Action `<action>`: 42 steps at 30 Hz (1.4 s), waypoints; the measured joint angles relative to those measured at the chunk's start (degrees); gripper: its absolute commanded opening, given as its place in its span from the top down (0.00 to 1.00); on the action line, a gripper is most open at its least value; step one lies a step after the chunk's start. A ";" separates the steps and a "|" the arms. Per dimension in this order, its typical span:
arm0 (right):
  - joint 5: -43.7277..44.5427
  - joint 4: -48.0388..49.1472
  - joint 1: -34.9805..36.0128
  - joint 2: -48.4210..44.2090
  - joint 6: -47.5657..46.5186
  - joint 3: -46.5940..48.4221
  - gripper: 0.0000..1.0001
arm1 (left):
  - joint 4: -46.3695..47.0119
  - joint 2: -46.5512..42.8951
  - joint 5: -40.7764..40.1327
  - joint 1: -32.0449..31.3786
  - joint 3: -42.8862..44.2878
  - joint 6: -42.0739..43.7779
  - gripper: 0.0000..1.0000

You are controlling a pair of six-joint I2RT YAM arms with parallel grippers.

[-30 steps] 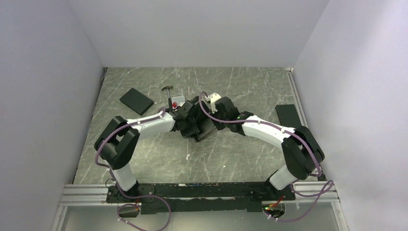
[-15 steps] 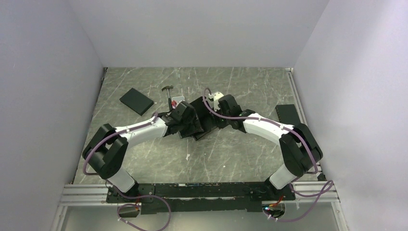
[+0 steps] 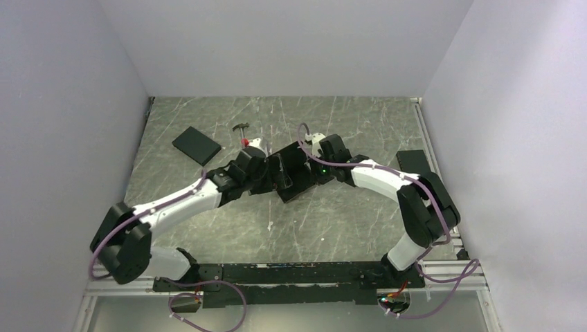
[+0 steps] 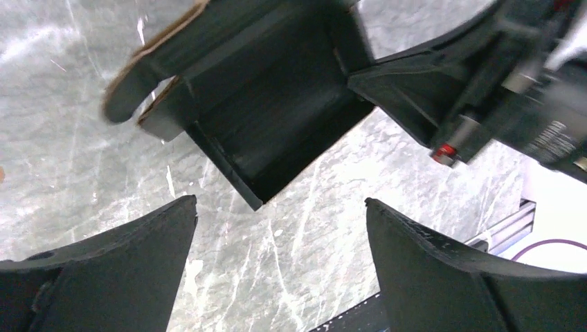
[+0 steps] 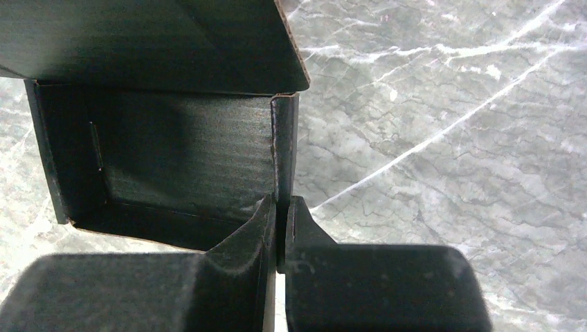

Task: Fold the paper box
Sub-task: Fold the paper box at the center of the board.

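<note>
Box (image 3: 293, 177) is sitting partly folded near the middle of the tabletop (image 3: 228, 225), with my two tools working at it from either side. I am holding the right tool (image 5: 280, 218) clamped on one upright side wall of the box, one finger inside and one outside, with the thin cardboard pinched between them. A flap is leaning over the open cavity just above that grip. My left tool (image 4: 280, 266) is hovering just beside the box on its left, fingers spread wide apart and gripping nothing. Through its camera I am seeing the box's open inside, one corner pointing down toward the gap between the fingers, and a rounded flap sticking out at one end. A black slab (image 3: 196, 145) is lying flat well apart to the left of the box. A second slab (image 3: 413, 162) is lying to the right of the box. A small hammer-like thing (image 3: 241, 127) is lying beyond the box.
</note>
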 measured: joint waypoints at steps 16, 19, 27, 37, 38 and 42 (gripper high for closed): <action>-10.34 -1.90 -11.80 5.27 -2.75 0.00 0.90 | 7.98 -14.10 12.68 18.38 -11.21 11.85 0.01; -11.45 -3.06 -14.73 5.66 -4.37 0.24 0.73 | 9.03 -11.87 14.86 18.93 -11.19 13.20 0.01; -14.82 -6.97 -15.52 6.29 -10.40 2.84 0.44 | 11.28 -6.03 19.26 19.78 -10.29 14.36 0.02; -21.16 -11.15 -23.45 -6.60 -17.62 2.75 0.39 | 9.18 9.73 21.88 19.93 4.90 16.52 0.09; -22.08 -10.71 -24.44 -7.93 -18.03 3.10 0.39 | 9.22 10.38 22.10 20.00 5.31 16.09 0.09; -25.03 -9.75 -25.79 -6.14 -17.84 3.56 0.44 | 9.14 11.80 22.82 20.15 5.33 14.36 0.11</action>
